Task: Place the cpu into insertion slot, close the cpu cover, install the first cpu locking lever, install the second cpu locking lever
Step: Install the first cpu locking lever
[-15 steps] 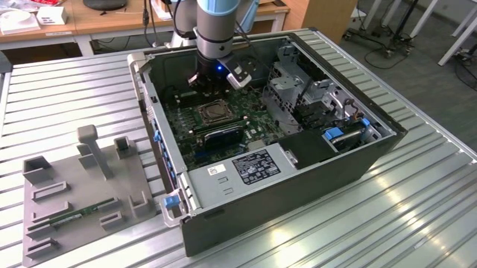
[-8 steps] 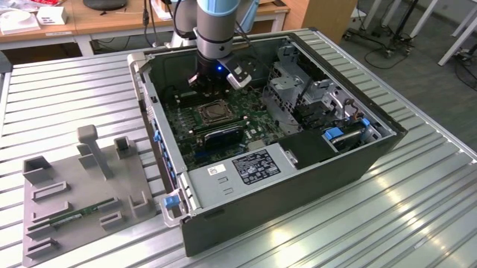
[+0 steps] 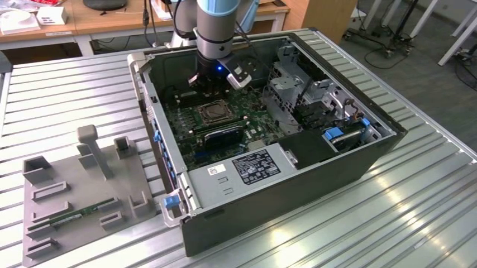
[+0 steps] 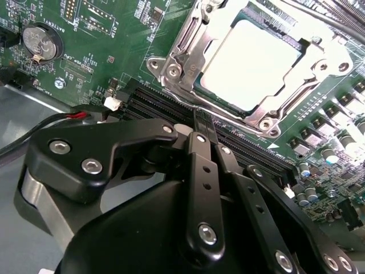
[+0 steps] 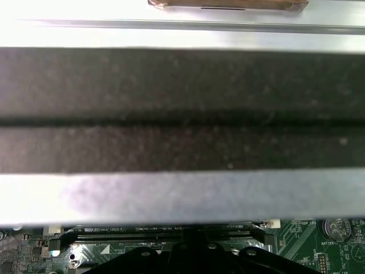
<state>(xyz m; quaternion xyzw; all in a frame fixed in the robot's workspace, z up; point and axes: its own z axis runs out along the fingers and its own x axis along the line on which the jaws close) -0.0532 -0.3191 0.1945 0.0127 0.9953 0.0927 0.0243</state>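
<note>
**Chip seated, claw at the socket's near edge**

The cpu (image 4: 251, 65) lies flat in the insertion slot (image 4: 267, 122), with the cpu cover (image 4: 183, 48) down around it, in the second wrist view. It sits just ahead of the claw (image 4: 201, 123), whose fingers are pressed together holding nothing visible. A locking lever (image 4: 228, 109) runs crosswise right at the fingertips

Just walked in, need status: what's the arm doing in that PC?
The arm's pincer is down inside the open PC case, fingers together, its tip at the edge of the cpu cover, over the memory slots. The cpu is seated, with the cover closed over it. Can't tell whether the locking levers are latched.
</note>
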